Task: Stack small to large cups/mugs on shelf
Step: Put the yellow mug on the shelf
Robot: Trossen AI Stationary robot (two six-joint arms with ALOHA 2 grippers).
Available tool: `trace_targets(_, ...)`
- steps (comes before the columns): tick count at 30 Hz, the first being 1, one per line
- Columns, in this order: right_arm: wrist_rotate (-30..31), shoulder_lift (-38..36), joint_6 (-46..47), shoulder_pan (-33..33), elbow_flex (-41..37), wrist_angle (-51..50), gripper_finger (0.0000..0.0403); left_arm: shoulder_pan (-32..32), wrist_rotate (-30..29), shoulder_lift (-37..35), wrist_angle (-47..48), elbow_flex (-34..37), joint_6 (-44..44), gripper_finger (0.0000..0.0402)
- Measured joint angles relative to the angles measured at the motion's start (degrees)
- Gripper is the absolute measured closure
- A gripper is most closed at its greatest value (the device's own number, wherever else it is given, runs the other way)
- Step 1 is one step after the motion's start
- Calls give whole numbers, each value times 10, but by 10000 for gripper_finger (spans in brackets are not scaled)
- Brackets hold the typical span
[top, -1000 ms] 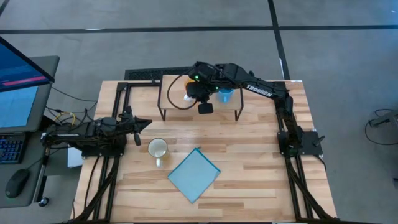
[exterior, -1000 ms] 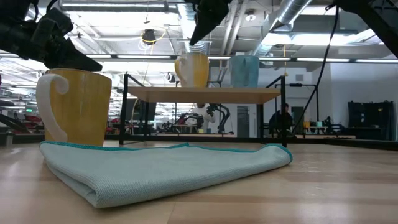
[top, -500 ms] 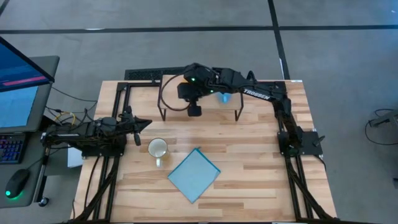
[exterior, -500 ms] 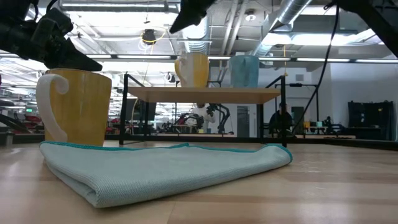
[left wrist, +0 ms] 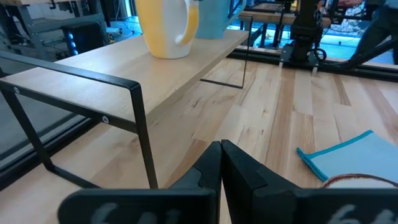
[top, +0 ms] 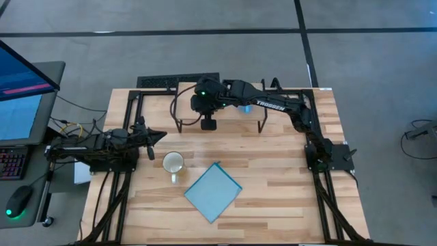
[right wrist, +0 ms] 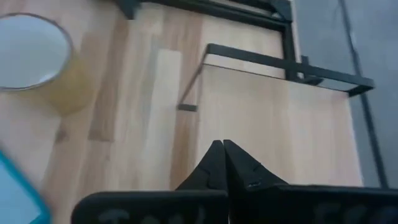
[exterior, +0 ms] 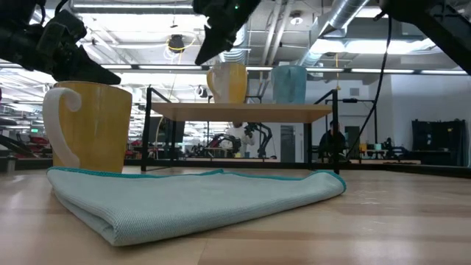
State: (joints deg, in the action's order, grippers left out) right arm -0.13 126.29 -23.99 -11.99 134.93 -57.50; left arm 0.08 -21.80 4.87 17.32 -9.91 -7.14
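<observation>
The shelf (exterior: 243,112) stands at the table's far side and bears two mugs side by side: the orange mug with a white handle (exterior: 228,82) and the light blue mug (exterior: 289,85). The cream mug (top: 173,162) stands upright on the table, nearer the left arm. My right gripper (top: 208,124) hangs shut and empty above the shelf's left part, left of the orange mug, tipped down. In its wrist view the shelf top (right wrist: 273,124) and the cream mug (right wrist: 34,53) lie below it. My left gripper (top: 158,134) waits shut at the table's left side.
A flat light-blue cloth (top: 214,191) lies on the table near its front, right of the cream mug. The right arm (top: 273,104) stretches over the shelf and hides the orange mug from above. Black frame rails (top: 126,116) run along the table's sides.
My right gripper has gone toward the table's left edge along the shelf, away from the two mugs there, and has sunk a little while tipping further down. The mugs on the shelf stand as before.
</observation>
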Motion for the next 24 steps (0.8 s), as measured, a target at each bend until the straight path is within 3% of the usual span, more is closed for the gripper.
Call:
trace_targets(6,11,5,-5,-1,0,-22,401,0,0,0,0,0,0,401)
trace_targets(11,54,5,-20,0,1,-44,401,0,0,0,0,0,0,401)
trace_targets(24,64,5,-19,-1,1,-106,402,0,0,0,0,0,0,401)
